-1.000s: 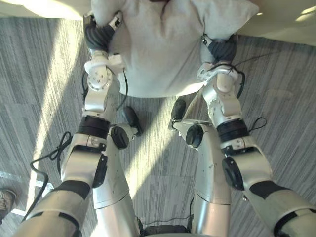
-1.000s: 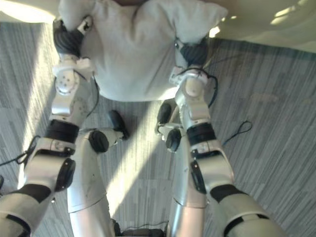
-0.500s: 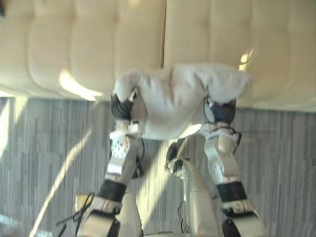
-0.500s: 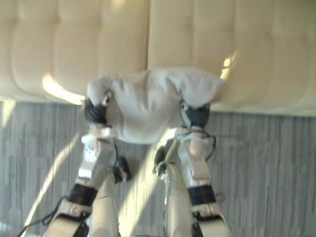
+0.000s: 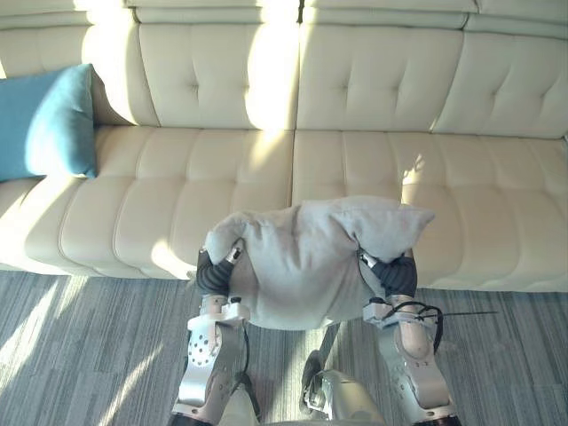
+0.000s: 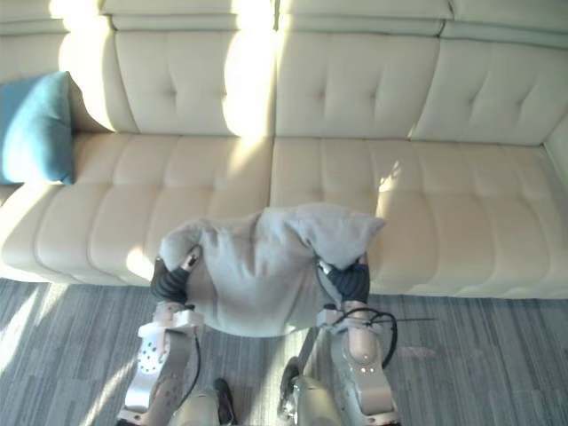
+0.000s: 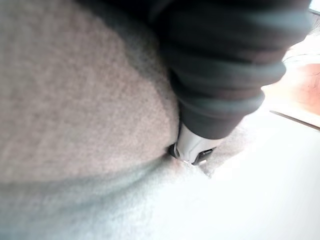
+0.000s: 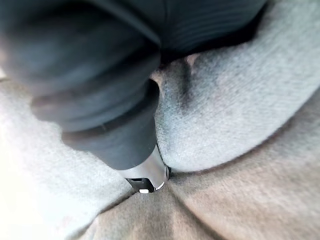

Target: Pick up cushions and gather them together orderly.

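- Grey cushion point(image 5: 306, 262): 1 item, soft and slumped. It is held up off the floor between the 2 hands, just in front of the sofa's front edge, near the seat's middle seam. Its upper corners flop outward over both wrists.
- Left hand point(image 5: 216, 272): the dark ribbed cover presses against the cushion's left side. The front of the hand is sunk into the fabric, so I cannot tell whether it clasps the cloth or lies flat.
- Right hand point(image 5: 397, 275): the dark cover sits against the cushion's right side, buried in a fold of cloth. Its grasp cannot be told.
- Blue cushion point(image 5: 49, 124): 1 item, upright at the sofa's left end, leaning on the backrest, well apart from the grey one.
- Sofa point(image 5: 373, 80): cream, tufted, with sunlit patches.
- Floor point(image 5: 80, 355): grey striped carpet.
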Robot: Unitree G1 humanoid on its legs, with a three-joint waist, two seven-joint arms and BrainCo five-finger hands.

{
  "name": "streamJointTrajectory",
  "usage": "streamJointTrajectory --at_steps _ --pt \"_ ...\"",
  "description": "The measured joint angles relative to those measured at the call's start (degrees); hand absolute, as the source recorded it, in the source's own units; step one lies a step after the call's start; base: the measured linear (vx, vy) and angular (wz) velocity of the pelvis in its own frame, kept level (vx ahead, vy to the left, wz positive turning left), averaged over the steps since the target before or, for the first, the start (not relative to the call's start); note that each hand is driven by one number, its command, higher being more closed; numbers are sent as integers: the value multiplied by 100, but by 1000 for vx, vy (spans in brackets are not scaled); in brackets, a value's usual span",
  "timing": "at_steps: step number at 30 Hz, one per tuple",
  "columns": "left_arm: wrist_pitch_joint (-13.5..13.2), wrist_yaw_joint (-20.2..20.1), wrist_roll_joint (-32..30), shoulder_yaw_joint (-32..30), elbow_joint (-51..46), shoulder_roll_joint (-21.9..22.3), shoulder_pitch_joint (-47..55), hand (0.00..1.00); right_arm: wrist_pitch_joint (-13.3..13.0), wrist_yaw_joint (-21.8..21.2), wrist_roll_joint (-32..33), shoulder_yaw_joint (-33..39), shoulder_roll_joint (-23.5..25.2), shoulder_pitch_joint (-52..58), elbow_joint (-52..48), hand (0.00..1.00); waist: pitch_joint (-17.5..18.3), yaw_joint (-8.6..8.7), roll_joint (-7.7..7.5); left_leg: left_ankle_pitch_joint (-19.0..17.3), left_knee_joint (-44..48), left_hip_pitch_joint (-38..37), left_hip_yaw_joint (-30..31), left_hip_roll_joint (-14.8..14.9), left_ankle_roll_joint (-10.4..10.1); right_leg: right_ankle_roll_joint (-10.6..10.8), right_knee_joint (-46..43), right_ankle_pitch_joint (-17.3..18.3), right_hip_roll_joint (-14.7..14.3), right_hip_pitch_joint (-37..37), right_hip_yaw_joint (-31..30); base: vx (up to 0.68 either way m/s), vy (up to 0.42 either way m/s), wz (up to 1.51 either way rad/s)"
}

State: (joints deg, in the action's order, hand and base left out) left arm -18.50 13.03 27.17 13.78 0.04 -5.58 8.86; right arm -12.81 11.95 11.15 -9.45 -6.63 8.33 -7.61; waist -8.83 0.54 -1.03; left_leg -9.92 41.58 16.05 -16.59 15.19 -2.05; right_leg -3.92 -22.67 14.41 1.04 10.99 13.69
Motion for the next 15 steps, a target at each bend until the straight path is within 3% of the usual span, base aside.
streamJointTrajectory --at_steps 1,3,4,6,7,8,9,10,12,14,15 --pt "44 -63 1 68 58 -18 20 100 -3 -8 20 27 -83 38 -2 100 26 2 13 113 501 213 13 82 123 -38 104 53 15 -173 -65 148 74 -21" --pt "86 -145 5 150 68 -37 76 100 -4 -17 100 67 -86 75 -3 100 80 9 9 -165 579 382 8 26 -28 -139 124 170 61 -213 -170 142 99 -18" --pt "178 -218 6 165 71 -35 131 100 7 -49 201 105 -95 100 -1 100 104 10 17 -366 125 560 12 -149 -74 -136 262 200 104 -293 -233 153 116 -10" --pt "213 -251 6 169 71 -39 177 100 43 -117 271 145 -119 110 6 100 153 2 -14 -359 -567 691 53 -408 -117 -108 445 185 177 -382 -248 207 156 -1" --pt "265 -326 4 171 67 -36 235 100 50 -240 281 197 -179 108 53 100 196 -9 -11 -156 -1593 677 172 -696 -281 39 731 113 219 -551 -263 227 162 -8" --pt "273 -344 3 177 67 -35 279 100 48 -285 290 212 -234 100 119 100 264 -21 35 38 -2146 613 230 -787 -302 142 881 66 213 -605 -278 301 193 -32" --pt "293 -365 2 185 72 -58 351 100 52 -361 300 238 -289 49 282 100 319 -99 85 695 -2807 440 306 -888 -247 346 1039 5 186 -751 -399 379 212 -51" --pt "319 -429 3 187 73 -140 454 100 68 -458 299 236 -214 41 530 100 474 -119 -40 1098 -3057 245 175 -1059 86 542 1113 7 326 -831 -562 419 203 -45" --pt "326 -447 1 194 66 -169 442 100 117 -474 283 244 -180 48 648 100 568 -85 -142 901 -2881 229 -38 -1178 311 740 1045 -34 527 -841 -652 424 170 -27" --pt "322 -449 1 189 65 -229 402 100 181 -510 245 245 -206 -14 659 100 566 -86 -165 638 -2833 8 -200 -1279 414 890 174 27 728 -560 -760 368 181 -36" --pt "347 -452 0 169 66 -297 377 100 187 -525 226 244 -195 -107 753 100 561 -72 -162 587 -2917 -234 -311 -1336 494 1127 -875 -34 912 -162 -785 307 167 -37"
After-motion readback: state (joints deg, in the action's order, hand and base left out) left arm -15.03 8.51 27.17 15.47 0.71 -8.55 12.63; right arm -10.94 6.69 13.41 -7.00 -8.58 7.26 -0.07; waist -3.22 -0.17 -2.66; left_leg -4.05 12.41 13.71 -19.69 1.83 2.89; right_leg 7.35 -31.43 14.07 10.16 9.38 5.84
